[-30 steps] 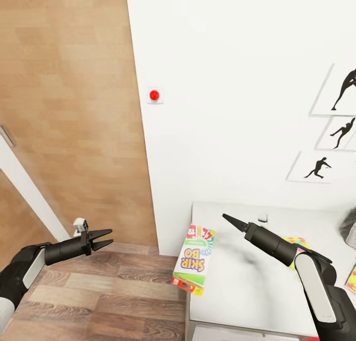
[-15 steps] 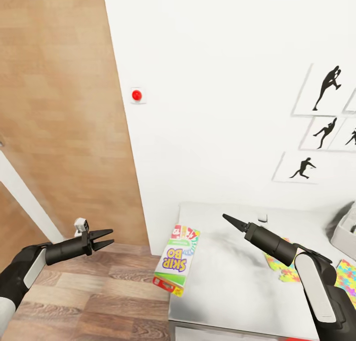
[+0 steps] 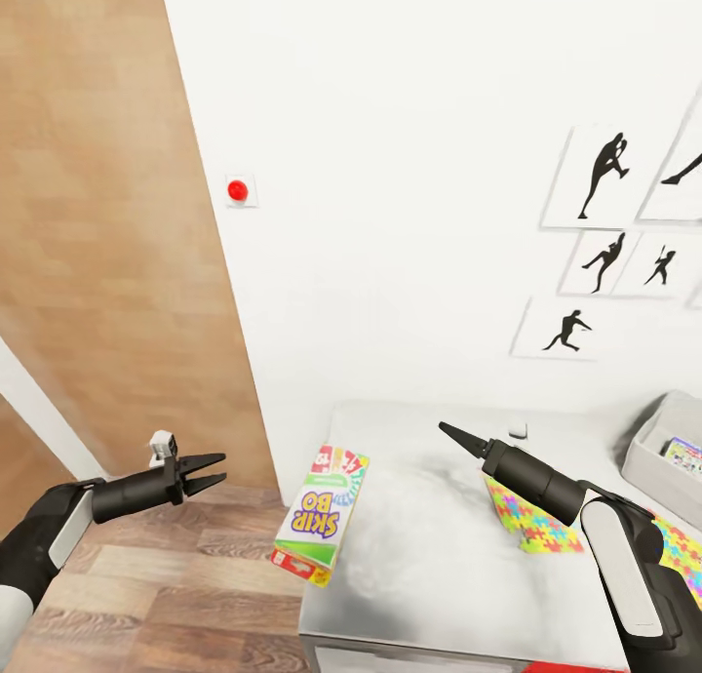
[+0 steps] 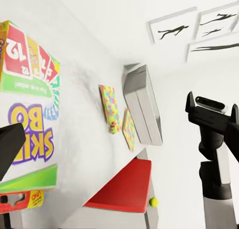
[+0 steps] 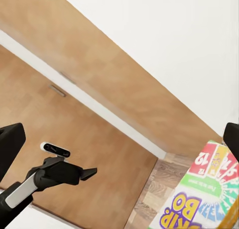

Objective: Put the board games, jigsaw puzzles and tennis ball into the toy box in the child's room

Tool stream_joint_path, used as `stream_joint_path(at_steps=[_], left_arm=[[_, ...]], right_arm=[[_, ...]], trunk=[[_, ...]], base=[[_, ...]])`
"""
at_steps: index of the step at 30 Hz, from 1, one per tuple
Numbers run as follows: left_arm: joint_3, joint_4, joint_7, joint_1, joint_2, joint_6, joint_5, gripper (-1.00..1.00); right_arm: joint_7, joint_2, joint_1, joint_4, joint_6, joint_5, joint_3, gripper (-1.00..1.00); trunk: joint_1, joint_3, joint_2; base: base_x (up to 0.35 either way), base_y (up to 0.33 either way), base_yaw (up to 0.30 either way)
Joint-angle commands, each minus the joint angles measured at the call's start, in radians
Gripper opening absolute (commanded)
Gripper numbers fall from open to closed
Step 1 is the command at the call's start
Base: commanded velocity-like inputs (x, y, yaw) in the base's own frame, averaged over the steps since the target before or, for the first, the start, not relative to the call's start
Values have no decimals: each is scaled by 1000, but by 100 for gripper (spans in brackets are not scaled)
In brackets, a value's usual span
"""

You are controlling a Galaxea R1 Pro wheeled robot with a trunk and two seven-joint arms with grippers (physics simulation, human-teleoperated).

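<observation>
— What's in the toy box (image 3: 651,458)?

— It sits at the far right end of the table (image 3: 439,556), against the wall. One small blue board game (image 3: 682,451) lies inside it; I can't make out anything else in there.

— And on the desk top?

— A Skip-Bo board game (image 3: 318,512) hangs over the left edge of the table. Two jigsaw puzzles (image 3: 531,517) lie flat nearer the toy box, partly behind the right arm. From the left wrist camera, a tennis ball (image 4: 154,201) shows low down beside something red.

— The grippers?

— The left gripper (image 3: 207,471) hovers over the wood floor (image 3: 175,585) with fingers spread, holding nothing. The right gripper (image 3: 450,431) is open above the table, empty.

— The room?

— White wall, baseball silhouette pictures (image 3: 595,244), a red button (image 3: 237,191), a wooden door (image 3: 88,234).
</observation>
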Motion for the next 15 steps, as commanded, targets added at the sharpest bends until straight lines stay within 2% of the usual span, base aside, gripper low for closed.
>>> stream_joint_path(at_steps=[1, 9, 15], left_arm=[[0, -1, 0, -1, 0, 9, 3, 100], [0, -2, 28, -1, 0, 9, 2, 100], [0, -3, 127, -1, -5, 10, 3, 100]], right_arm=[[2, 0, -1, 0, 6, -2, -1, 100], [2, 0, -1, 0, 7, -1, -1, 100], [2, 0, -1, 0, 7, 0, -1, 100]], trunk=[[1, -1, -2], [1, 4, -2], [1, 5, -2]], base=[[0, -40, -167], [0, -14, -105], [0, -2, -14]])
